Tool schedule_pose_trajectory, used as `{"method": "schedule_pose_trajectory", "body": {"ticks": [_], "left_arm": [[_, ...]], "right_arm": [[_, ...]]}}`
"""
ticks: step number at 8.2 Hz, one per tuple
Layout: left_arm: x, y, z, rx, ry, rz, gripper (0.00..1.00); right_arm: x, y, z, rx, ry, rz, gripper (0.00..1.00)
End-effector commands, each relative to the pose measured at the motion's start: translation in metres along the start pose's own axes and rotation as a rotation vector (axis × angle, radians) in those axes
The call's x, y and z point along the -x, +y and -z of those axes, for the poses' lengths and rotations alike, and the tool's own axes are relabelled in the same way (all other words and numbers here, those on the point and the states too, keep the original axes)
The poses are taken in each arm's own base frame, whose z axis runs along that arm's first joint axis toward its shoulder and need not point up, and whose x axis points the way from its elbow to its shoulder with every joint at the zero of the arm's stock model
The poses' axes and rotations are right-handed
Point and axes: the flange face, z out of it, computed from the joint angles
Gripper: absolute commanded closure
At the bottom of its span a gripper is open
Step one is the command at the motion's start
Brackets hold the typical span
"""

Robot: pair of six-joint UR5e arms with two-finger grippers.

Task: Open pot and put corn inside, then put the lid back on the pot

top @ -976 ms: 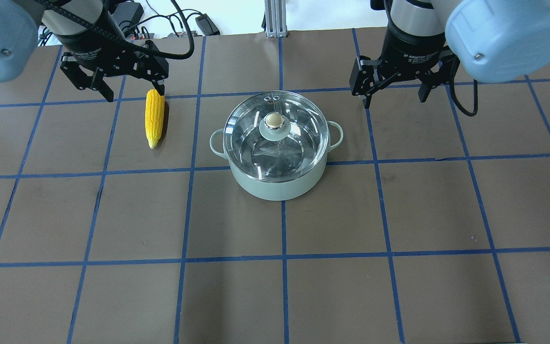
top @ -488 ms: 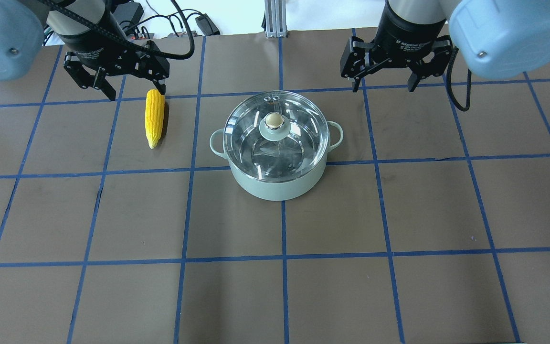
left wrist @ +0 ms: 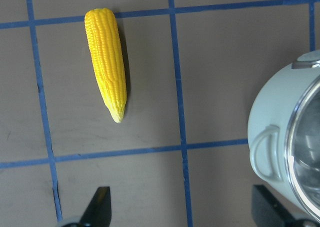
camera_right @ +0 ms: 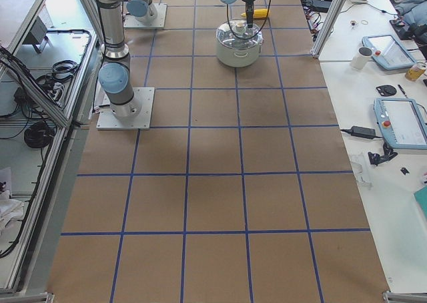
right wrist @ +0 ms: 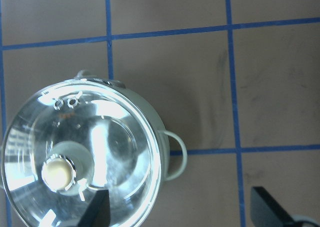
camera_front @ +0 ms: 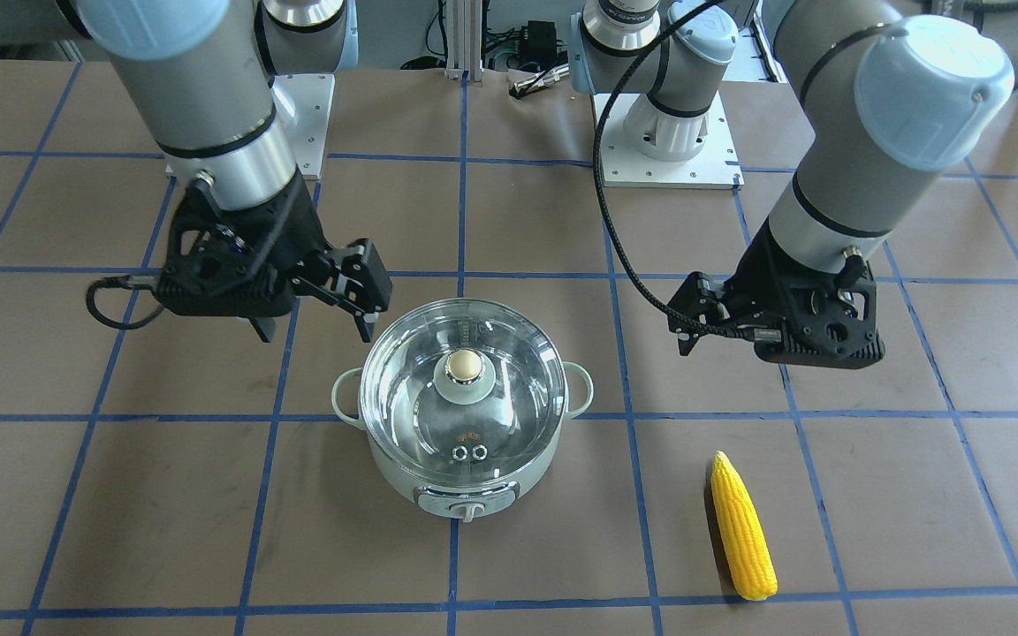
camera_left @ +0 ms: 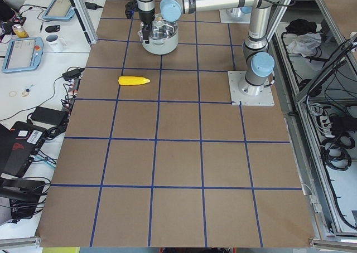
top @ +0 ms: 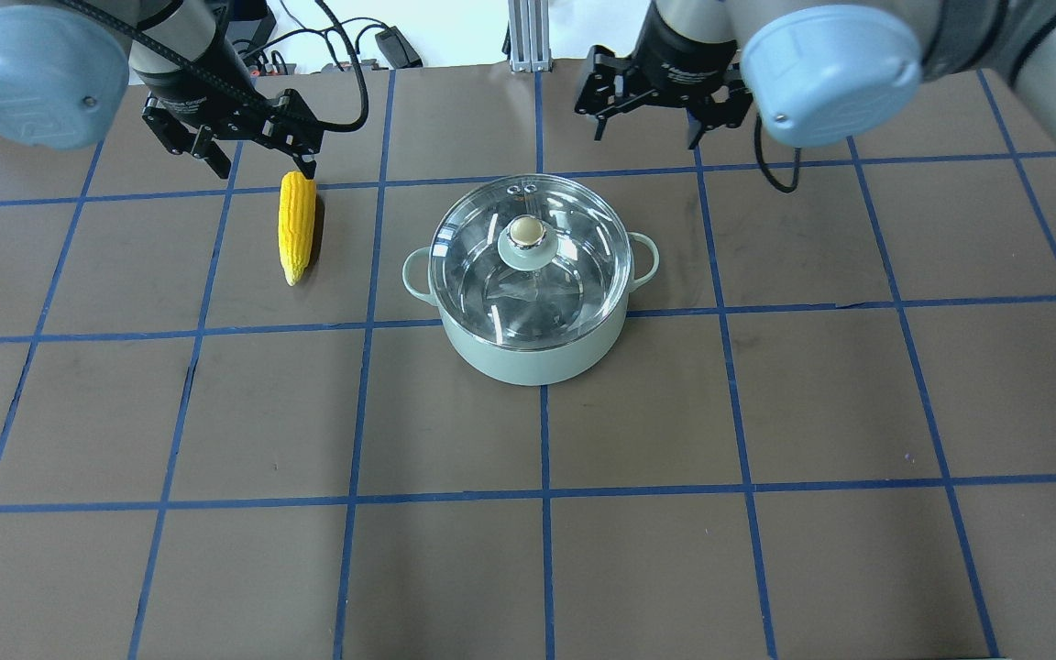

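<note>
**Lid on, corn on the tabletop, both sets of fingers wide and empty**

Far left in the overhead view: the left gripper (top: 264,168), raised above the brown tabletop (top: 638,568), fingers (left wrist: 100,207) spread wide with nothing between them. Clear of the corn (top: 296,227), despite one fingertip overlapping its blunt end from overhead. From the left wrist camera, corn out ahead of the fingers, lined up roughly with the left-hand fingertip rather than with the gap.

Next, the corn itself: flat on the tabletop, blunt end at one of the blue tape lines (top: 544,440), pointed end toward the robot's base. Well apart from the pot (top: 528,362), to its left.

In the middle, the pot: upright over a crossing of tape lines, loop handles (top: 415,275) out to either side, control knob (camera_front: 471,511) facing the operators' side. Glass lid (top: 574,275) seated squarely on the rim, ball knob (top: 524,232) at its centre, two vent holes (camera_front: 469,452) toward the operators' side. Bare steel bottom visible through the glass.

Right of centre: the right gripper (top: 646,137), also raised, also spread wide and empty. Apart from lid and pot. From the right wrist camera, pot and lid low on the left, one fingertip (right wrist: 97,209) overlapping the lid's edge, ball knob outside the gap, to the left of that fingertip. Plain tabletop under most of the gap.
</note>
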Motion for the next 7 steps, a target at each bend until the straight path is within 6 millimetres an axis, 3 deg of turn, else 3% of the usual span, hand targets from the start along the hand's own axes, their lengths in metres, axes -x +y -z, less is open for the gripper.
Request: {"method": "schedule_pose_trajectory", "body": {"ticks": [1, 3, 7], "left_arm": [[0.066, -0.037, -0.064, 0.021, -0.001, -0.043, 0.0], [0.087, -0.057, -0.107, 0.016, -0.001, -0.02, 0.0], [0.098, -0.083, -0.198, 0.045, 0.004, 0.001, 0.0]], "right_arm": [[0.086, -0.002, -0.064, 0.022, -0.031, -0.059, 0.0], [0.104, 0.005, -0.102, 0.064, -0.014, -0.055, 0.0], [0.109, 0.023, -0.128, 0.112, 0.01, -0.072, 0.0]]}}
